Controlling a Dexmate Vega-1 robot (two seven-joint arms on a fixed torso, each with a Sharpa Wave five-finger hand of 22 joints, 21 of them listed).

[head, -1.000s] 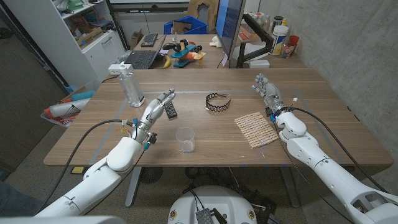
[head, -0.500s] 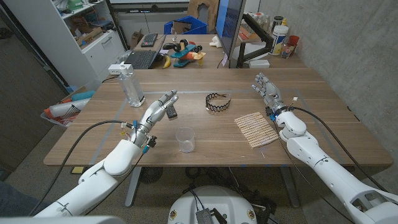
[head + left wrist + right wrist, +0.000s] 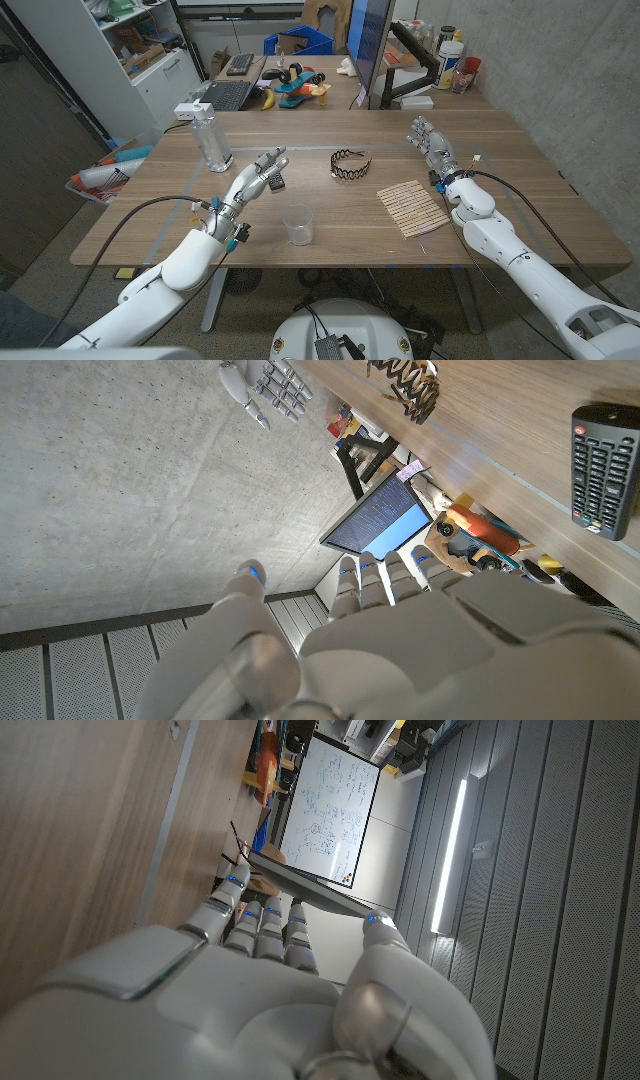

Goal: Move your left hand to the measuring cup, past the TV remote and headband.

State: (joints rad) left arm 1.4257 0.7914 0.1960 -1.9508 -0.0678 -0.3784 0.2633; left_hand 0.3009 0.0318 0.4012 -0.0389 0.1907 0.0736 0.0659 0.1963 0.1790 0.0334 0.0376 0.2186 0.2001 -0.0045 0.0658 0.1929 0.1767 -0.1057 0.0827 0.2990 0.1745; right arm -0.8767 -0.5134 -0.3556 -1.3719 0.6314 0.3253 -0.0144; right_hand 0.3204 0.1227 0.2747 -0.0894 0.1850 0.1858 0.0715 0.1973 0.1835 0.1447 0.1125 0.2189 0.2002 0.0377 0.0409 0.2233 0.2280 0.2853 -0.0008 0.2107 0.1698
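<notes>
Measuring cup [image 3: 298, 225] stands near the bench's front edge, just right of the empty, spread-fingered left hand [image 3: 253, 179], nearer than the open right hand [image 3: 428, 140].

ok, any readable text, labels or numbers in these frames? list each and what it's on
Nothing can be read with confidence.
TV remote: the buttons carry markings, too small to read.
Monitor: lines of text on a blue screen, too blurred to read.
Whiteboard: handwriting and sketches, too small to read.
Water bottle: no label legible.
Measuring cup: no scale marks legible.
</notes>
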